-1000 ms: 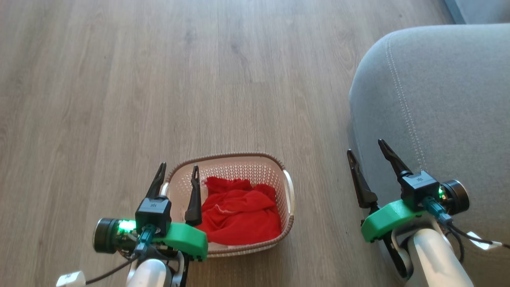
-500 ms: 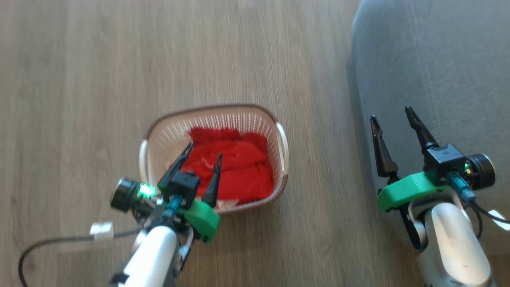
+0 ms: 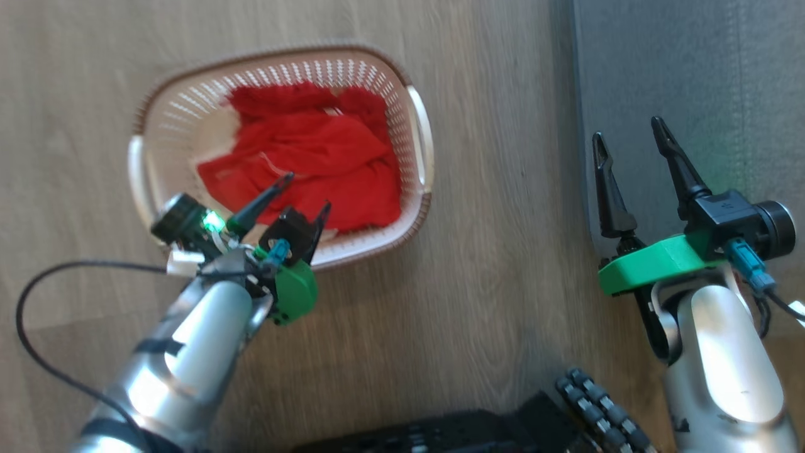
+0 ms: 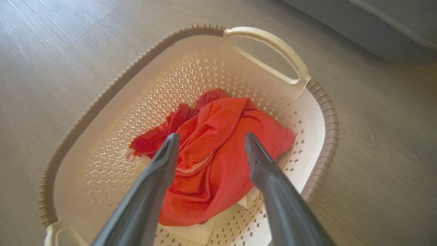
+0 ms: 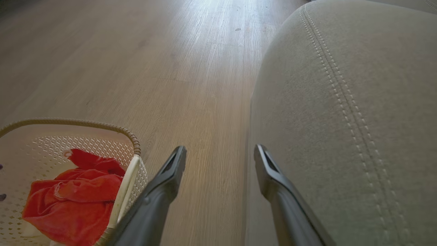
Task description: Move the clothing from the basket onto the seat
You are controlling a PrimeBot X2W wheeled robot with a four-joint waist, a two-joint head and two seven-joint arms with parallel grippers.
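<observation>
The cream basket (image 3: 420,132) (image 4: 321,102) (image 5: 128,184) with a brown braided rim stands on the wood floor. Crumpled red clothing (image 3: 314,154) (image 4: 218,150) (image 5: 78,201) with thin white trim lies inside it. My left gripper (image 3: 306,192) (image 4: 211,143) hangs open over the basket's near edge, its fingers pointing down at the red fabric and holding nothing. My right gripper (image 3: 629,135) (image 5: 220,153) stands open and empty at the left edge of the grey seat (image 3: 692,75) (image 5: 341,102), one finger over the floor and one over the cushion.
Grey-brown wood floor (image 3: 503,264) lies between the basket and the seat. My dark wheeled base (image 3: 503,421) shows at the bottom of the head view. A black cable (image 3: 38,283) loops from the left wrist.
The head camera has tilted down, so the basket now sits higher in the picture. My left gripper has swung from beside the basket to over the clothing, fingers pointing down. The right gripper has moved lower.
</observation>
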